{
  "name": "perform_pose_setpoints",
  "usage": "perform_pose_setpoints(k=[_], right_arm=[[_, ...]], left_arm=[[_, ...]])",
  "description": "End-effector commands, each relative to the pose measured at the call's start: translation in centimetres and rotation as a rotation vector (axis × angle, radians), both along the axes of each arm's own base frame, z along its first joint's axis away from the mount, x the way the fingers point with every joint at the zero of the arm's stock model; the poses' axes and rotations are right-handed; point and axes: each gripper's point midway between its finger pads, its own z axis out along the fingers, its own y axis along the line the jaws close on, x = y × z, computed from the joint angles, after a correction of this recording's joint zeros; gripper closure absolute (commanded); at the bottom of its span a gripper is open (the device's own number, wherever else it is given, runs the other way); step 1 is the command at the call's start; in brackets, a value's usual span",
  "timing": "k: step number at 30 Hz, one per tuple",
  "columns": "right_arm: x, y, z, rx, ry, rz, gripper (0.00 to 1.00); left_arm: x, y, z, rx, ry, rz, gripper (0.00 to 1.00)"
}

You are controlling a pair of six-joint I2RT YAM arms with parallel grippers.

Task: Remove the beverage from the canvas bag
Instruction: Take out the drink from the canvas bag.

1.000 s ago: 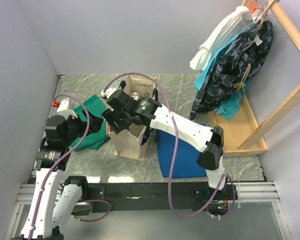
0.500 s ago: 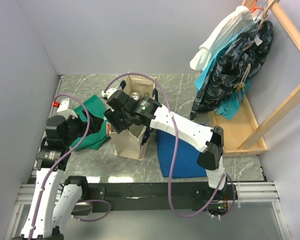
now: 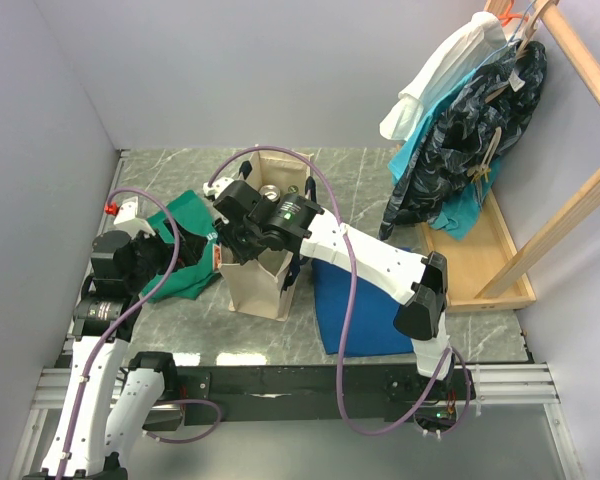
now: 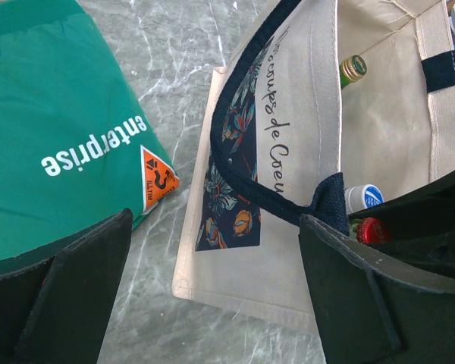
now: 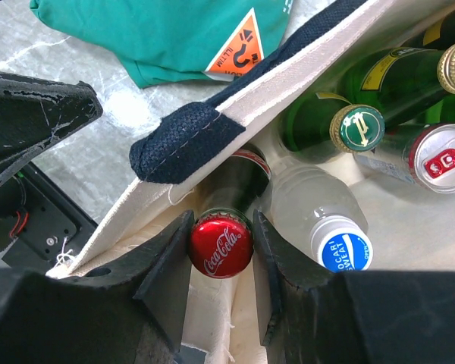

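At the table's left side the left gripper (image 4: 216,254) hangs with its jaws wide apart and nothing between them. One finger is over the green cloth (image 4: 61,114), the other by the rim of the canvas bag (image 4: 303,121). The bag stands upright near the middle of the table, between the green cloth and the blue cloth (image 3: 365,300). Inside its left end the right gripper (image 5: 221,224) is clamped on the red cap of the cola bottle (image 5: 221,246).

The step in hand looks like the lift-out. The hold is only on the cap, so it should go best as a slow pull straight along the bottle's neck, with no twist that could let the cap slip. The navy handle (image 5: 186,140) sags right over the bottle's shoulder and could catch on the way up. The soft bag may also rise with the bottle. The free left gripper is well placed to press the rim down or hold the handle aside.

Counted from left to right:
- One green cloth.
- One canvas bag.
- In the bag, at least six drinks that show:
  - One cola bottle.
  - One clear bottle (image 5: 341,243) with a blue-and-white cap.
  - At least three green glass bottles (image 5: 356,125).
  - One can (image 5: 440,159).
- One blue cloth.

Whether more drinks lie deeper in the bag, I cannot tell.
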Motion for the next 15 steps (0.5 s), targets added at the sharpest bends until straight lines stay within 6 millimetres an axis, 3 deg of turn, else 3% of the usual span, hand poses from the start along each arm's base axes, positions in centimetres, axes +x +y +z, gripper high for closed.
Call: perform_pose_setpoints(k=[1,15], right_arm=[[-0.1,0.3,2.2,0.046,-0.029,0.010,1.00],[1.1,0.1,5.9,0.139,-0.142,-0.025,1.00]], left_arm=[[0.4,0.1,1.1,-0.002,-0.048,0.011,0.04],[0.5,0.1,0.9,-0.002,-0.044,0.011,0.04]])
